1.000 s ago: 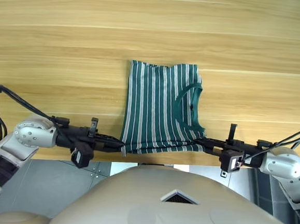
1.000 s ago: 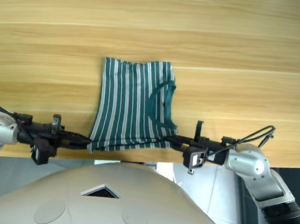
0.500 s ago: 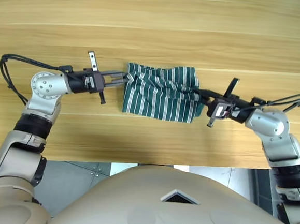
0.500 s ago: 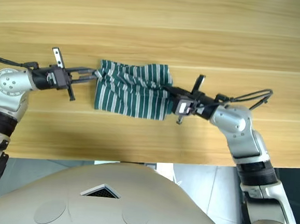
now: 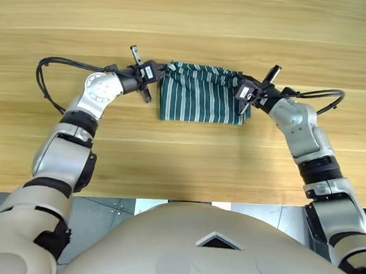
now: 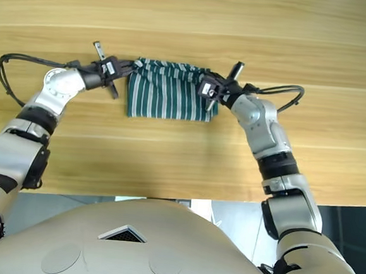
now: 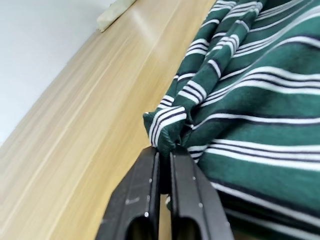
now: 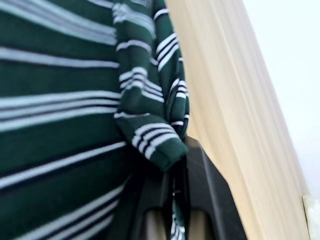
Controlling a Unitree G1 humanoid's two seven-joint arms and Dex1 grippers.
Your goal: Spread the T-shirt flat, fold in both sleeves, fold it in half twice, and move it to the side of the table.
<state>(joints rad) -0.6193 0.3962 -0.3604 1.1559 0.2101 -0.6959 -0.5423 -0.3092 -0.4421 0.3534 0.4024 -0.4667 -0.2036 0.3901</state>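
The green T-shirt point(image 5: 202, 95) with white stripes lies folded into a short wide rectangle on the wooden table point(image 5: 181, 156), its far edge bunched. My left gripper point(image 5: 161, 74) is shut on the T-shirt's far left corner; the left wrist view shows the fingers point(image 7: 145, 192) pinching a cloth fold point(image 7: 167, 127). At the far right corner my right gripper point(image 5: 240, 89) is shut on the cloth, and in the right wrist view a striped fold point(image 8: 152, 137) sits between its fingers point(image 8: 200, 185). Both arms stretch forward over the table.
Bare wood point(image 5: 192, 23) surrounds the shirt on all sides. The table's near edge point(image 5: 165, 199) runs across the lower part of the eye views, with grey floor below it.
Both grippers carried the shirt's near edge up off the table front and over to the far edge, folding the shirt in half. The arms now stretch farther forward.
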